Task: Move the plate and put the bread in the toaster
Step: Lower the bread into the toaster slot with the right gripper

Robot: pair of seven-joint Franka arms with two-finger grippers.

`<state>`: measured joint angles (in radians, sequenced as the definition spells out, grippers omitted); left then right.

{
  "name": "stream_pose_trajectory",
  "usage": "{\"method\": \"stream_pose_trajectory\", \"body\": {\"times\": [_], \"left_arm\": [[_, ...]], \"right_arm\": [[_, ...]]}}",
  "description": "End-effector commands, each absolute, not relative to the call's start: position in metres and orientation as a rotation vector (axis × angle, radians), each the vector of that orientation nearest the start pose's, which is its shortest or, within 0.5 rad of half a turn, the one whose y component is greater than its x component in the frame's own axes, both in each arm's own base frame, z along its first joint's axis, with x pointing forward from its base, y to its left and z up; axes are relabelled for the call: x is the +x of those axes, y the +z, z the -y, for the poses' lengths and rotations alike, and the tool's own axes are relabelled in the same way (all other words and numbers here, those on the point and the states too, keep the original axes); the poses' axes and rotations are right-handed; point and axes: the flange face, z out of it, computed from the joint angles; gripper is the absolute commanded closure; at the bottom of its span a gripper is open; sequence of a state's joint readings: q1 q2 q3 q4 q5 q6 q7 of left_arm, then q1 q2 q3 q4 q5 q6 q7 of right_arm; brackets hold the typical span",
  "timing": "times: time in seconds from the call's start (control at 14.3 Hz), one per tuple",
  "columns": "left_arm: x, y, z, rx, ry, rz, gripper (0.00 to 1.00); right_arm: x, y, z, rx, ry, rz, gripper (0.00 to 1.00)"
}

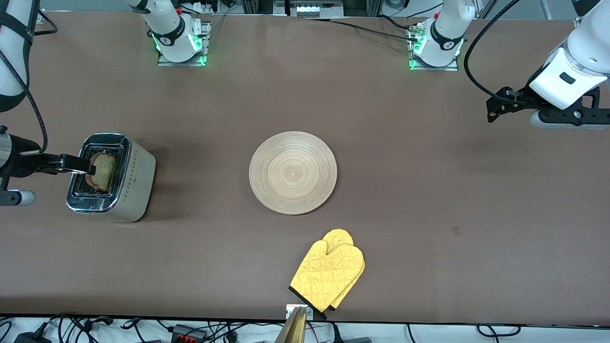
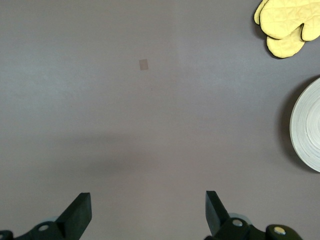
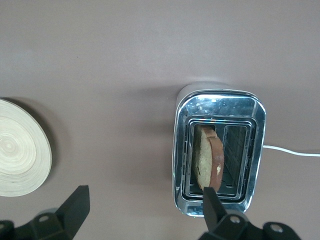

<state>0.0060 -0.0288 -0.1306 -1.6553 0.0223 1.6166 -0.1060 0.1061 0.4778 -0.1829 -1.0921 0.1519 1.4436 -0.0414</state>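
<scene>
1. Chrome-topped and cream-sided, the toaster [image 1: 114, 177] stands toward the right arm's end of the counter [image 1: 429, 190], and I see the bread [image 1: 103, 171] standing in one of its two slots, the top edge of its brown crust still proud of the opening.
2. I judge the task near its close: the plate [image 1: 292, 172] lies flat and bare in the middle of the counter, and the slice is already in the toaster.
3. My right gripper [image 3: 145, 210] hangs over the toaster's end, its fingers spread wide with nothing between them; one finger tip shows just beside the slice in the right wrist view, but I cannot tell whether they touch.
4. My left gripper [image 2: 147, 212] waits over bare counter toward the left arm's end, fingers fully apart and holding nothing.
5. Next, I reckon the right arm needs a straight lift away, so a finger does not catch the crust or nudge the toaster. If the slice must sit lower, a light press on its top edge would serve.
6. Around: a pair of yellow quilted oven mitts [image 1: 329, 274] lies nearer the front camera than the plate, well apart from the toaster. The toaster's white cord [image 3: 292, 151] trails off from its side. Nothing blocks the lift.
</scene>
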Motion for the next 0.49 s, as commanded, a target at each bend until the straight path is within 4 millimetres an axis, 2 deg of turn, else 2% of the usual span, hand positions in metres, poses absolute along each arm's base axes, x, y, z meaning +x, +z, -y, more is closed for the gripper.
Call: {"method": "stream_pose_trajectory", "body": {"times": [0.0,0.14,0.28,0.42], "left_arm": [[0.549,0.609,0.069,-3.115,0.0,-0.045,0.0],[0.549,0.609,0.069,-3.115,0.0,-0.045,0.0],[0.549,0.609,0.069,-3.115,0.0,-0.045,0.0],[0.549,0.608,0.069,-3.114,0.007,-0.044,0.0]], "right_arm": [[0.672,0.559,-0.02,-3.059,0.162,0.036,0.0],[0.67,0.562,-0.008,-3.064,0.163,0.013,0.0],[0.664,0.559,0.014,-3.053,0.243,-0.03,0.0],[0.657,0.557,0.021,-3.049,0.312,-0.058,0.0]]}}
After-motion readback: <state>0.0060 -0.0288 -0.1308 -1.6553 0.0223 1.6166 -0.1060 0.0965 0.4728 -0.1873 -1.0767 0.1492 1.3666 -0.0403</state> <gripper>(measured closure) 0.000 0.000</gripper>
